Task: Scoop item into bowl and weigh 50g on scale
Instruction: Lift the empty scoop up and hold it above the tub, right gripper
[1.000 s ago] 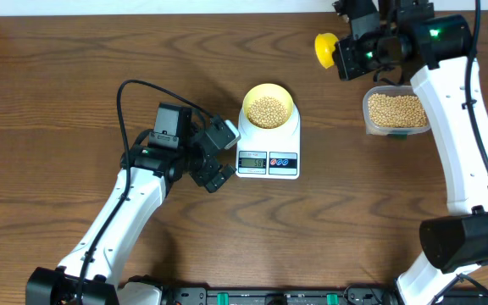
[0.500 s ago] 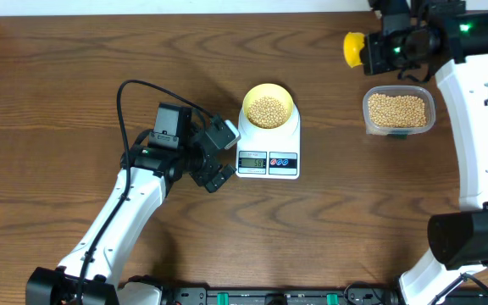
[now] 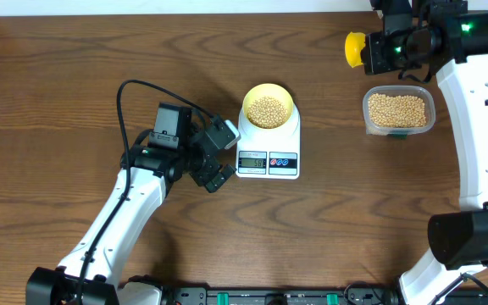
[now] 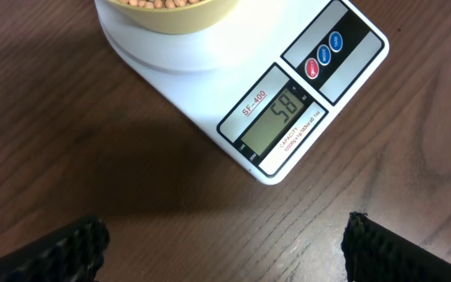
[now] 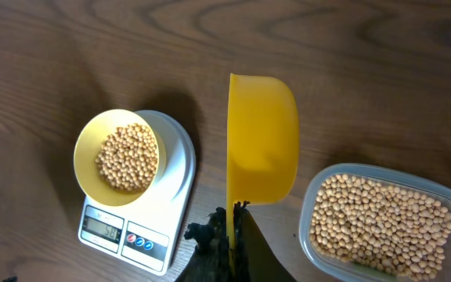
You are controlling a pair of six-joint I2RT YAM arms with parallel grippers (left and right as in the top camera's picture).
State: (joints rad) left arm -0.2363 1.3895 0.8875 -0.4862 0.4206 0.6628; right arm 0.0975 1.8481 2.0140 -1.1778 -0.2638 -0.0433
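The pale yellow bowl [image 3: 246,102] stands on the white scale [image 3: 293,135] and holds a heap of tan beans [image 3: 268,110]. In the left wrist view the scale [image 4: 210,78] shows a lit display with two digits. My left gripper [image 3: 226,157] is open above the table just left of the scale's front, with nothing between its fingers [image 4: 61,251]. My right gripper [image 5: 235,229] is shut on the handle of a yellow scoop [image 5: 261,141], held high at the back right [image 3: 355,48], above and left of the bean container. The scoop hangs on its side, its inside hidden.
A clear plastic container [image 3: 430,108] full of beans sits at the right, under the right arm. The left arm's black cable [image 3: 134,85] loops over the table left of the scale. The table's far edge meets a white wall behind the scoop.
The right arm carried the scoop to the right, away from the bowl, then stopped. The left arm, bowl and scale have not moved.
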